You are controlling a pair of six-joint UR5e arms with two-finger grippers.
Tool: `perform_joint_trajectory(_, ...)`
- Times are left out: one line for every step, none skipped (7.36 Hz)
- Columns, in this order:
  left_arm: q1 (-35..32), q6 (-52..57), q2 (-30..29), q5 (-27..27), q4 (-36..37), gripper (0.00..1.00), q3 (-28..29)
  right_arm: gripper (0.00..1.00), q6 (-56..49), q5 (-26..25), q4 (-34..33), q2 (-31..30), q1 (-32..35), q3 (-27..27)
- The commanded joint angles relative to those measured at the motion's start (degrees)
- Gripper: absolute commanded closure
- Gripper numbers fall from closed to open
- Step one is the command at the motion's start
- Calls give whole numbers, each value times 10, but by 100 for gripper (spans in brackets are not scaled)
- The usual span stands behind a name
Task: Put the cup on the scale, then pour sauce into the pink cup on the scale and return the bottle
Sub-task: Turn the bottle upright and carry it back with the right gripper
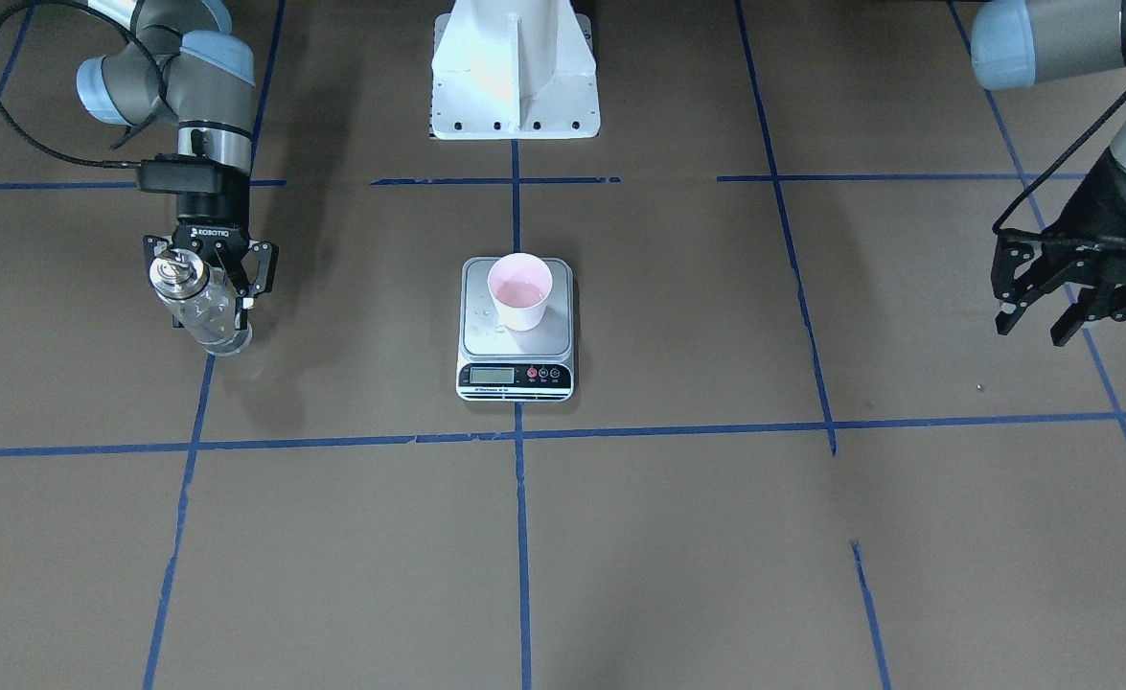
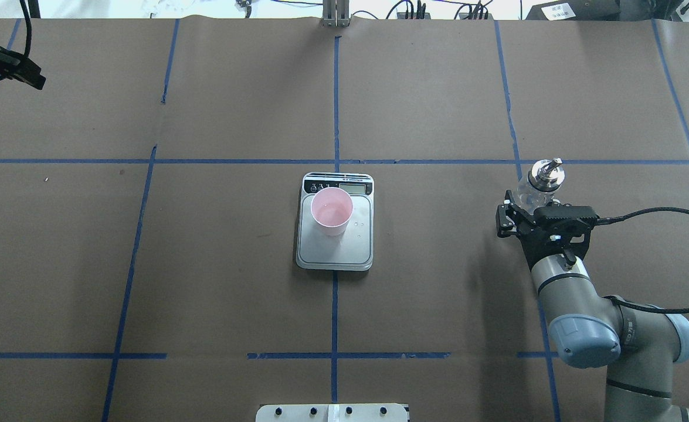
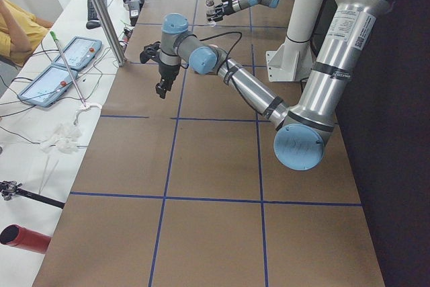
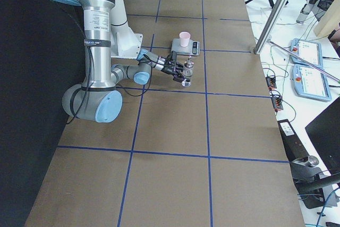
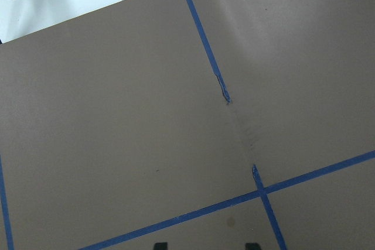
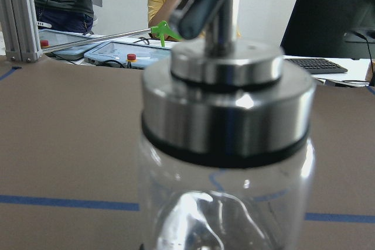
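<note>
The pale pink cup [image 1: 520,292] [image 2: 332,211] stands upright on the back half of the scale [image 1: 515,347] [image 2: 335,252], mid-table; a few droplets lie on the steel plate. Off to the robot's right, my right gripper [image 1: 213,311] [image 2: 533,205] is shut on the glass bottle [image 1: 196,309] [image 2: 540,181], which is upright, its silver pourer cap [image 6: 225,92] filling the right wrist view. Whether its base touches the table I cannot tell. The sauce in the bottle is too clear to make out. My left gripper [image 1: 1042,321] hangs open and empty far to the other side, over bare table.
Blue tape lines grid the brown table. The robot's white pedestal [image 1: 515,77] stands behind the scale. Beyond the far table edge are an aluminium post [image 4: 273,17], tablets [image 3: 54,78] and seated people.
</note>
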Motion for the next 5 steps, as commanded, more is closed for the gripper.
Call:
perform_joint_trajectory(0, -1, -1, 0, 0, 46, 0, 100, 1, 19, 3, 1, 0, -6)
perform_joint_trajectory(0, -1, -2, 1, -1, 46, 0, 100, 2, 21, 3, 5, 0, -5)
perform_joint_trajectory(0, -1, -2, 1, 0, 46, 0, 100, 2, 22, 3, 4, 0, -5)
perform_joint_trajectory(0, -1, -3, 1, 0, 46, 0, 100, 15, 30, 3, 2, 0, -5)
perform_joint_trajectory(0, -1, -3, 1, 0, 46, -1, 100, 19, 33, 14, 0, 0, -7)
